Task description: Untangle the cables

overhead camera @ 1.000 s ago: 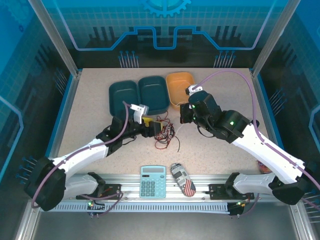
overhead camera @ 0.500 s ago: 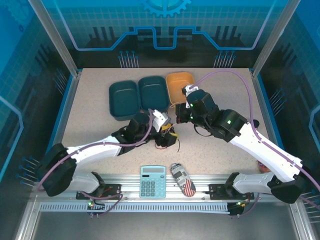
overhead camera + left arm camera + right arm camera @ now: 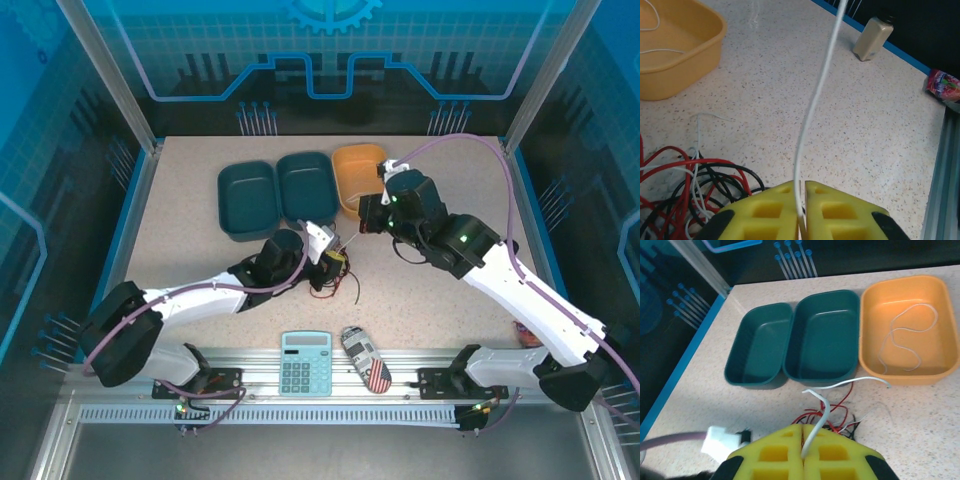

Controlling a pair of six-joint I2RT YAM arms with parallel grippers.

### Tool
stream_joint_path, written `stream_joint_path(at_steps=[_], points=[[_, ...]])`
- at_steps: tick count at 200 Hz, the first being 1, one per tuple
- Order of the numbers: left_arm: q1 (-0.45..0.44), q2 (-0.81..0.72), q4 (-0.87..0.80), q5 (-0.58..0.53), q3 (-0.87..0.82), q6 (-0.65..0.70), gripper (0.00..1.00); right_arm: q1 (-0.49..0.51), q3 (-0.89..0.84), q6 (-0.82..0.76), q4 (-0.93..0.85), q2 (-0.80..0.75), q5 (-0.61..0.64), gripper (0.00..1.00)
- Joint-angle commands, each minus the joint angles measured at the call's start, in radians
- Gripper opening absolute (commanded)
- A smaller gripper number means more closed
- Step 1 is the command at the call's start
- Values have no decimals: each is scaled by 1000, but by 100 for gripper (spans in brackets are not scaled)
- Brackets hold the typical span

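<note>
left gripper (image 3: pixel 801 200) and right gripper (image 3: pixel 802 440) are each closed tight on a white cable (image 3: pixel 812 106), just before the tray (image 3: pixel 920 376). the right wrist view shows a loose cable (image 3: pixel 890 332) inside that tray.

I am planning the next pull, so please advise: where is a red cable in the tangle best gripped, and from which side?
Probably the red cable's outer arc, on the pile's edge facing the orange bin. There it lies flat with bare table beside it, so coming straight down on the bin side would likely snag less of the tangle.
</note>
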Motion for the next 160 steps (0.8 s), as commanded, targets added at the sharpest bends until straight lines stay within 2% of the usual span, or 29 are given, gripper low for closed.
stream_joint_path(at_steps=[1,33,57,66,75,92,104,131,154,160], points=[[-4,-51,-23,-35,-30,-5,6,-51,-11,8,31,-22,12,2],[-4,-82,-47,-65,-67,-20,1,-121,19,-27,20,-6,17,0],[-4,-103,-59,-83,-82,-35,5,-154,47,-60,23,27,33,0],[-5,-110,-61,-99,-87,-38,14,-170,62,-73,25,45,34,0],[-5,-116,-62,-108,-88,-39,35,-188,83,-83,23,68,31,0],[-4,-124,-62,-97,-84,-39,49,-219,131,-108,33,113,-12,0],[-5,-131,-71,-89,-71,-40,65,-233,173,-126,35,150,-33,0],[-4,-170,-80,-94,-58,-36,78,-258,304,-190,24,248,-41,0],[-5,-222,-109,-137,-61,-36,98,-296,402,-240,33,335,-42,0],[-5,-239,-120,-150,-64,-35,99,-309,426,-248,36,359,-51,0]])
